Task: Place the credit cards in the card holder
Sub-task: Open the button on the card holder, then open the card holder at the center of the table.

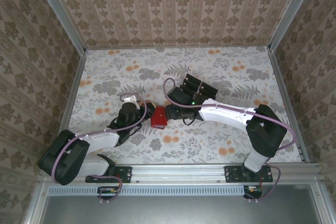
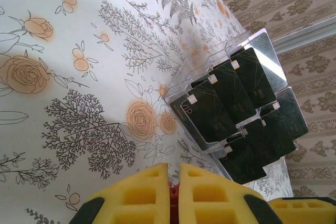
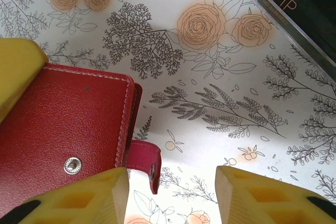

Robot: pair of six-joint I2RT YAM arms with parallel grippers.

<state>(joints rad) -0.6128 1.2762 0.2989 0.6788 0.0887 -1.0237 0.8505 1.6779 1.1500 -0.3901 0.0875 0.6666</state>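
Red card holder (image 3: 68,124) clenched in left gripper (image 2: 173,176); right gripper (image 3: 170,177) released, clear tray (image 2: 206,62) nearby.

The card holder (image 3: 68,124) runs off the frame's left edge.

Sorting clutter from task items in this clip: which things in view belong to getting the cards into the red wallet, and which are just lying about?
Part of the job:
- black credit cards, sitting in the tray
- red card holder, its edge pinched in the left gripper

Just there:
- clear slotted tray
- floral table cover
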